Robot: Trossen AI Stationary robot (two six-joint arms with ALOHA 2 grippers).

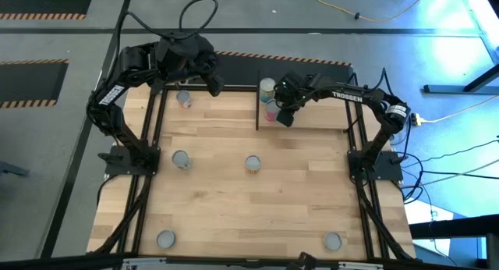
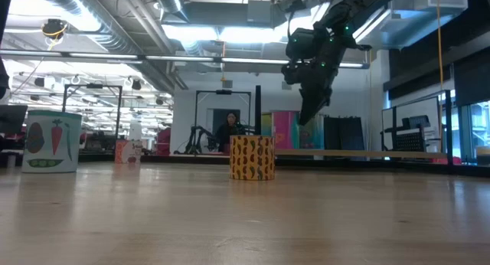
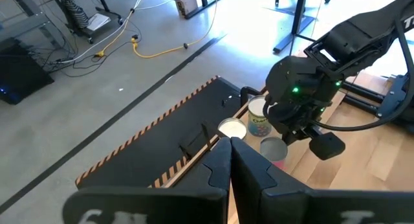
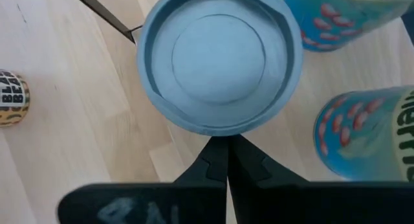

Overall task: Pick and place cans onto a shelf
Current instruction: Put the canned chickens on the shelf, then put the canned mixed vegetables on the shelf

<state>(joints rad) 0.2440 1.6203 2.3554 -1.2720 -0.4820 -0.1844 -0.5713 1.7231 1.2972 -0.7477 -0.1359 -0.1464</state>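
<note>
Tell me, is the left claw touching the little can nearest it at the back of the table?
Apart. The high view shows a clear gap of tabletop between the shut left gripper and the can, which stands alone off to its side.

My two arms are matte black, jointed, with white TROSSEN lettering on the right forearm, small green lights, and looping black cables.

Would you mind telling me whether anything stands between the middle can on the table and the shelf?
Nothing visible does: bare tabletop lies between the middle can and the shelf.
</note>
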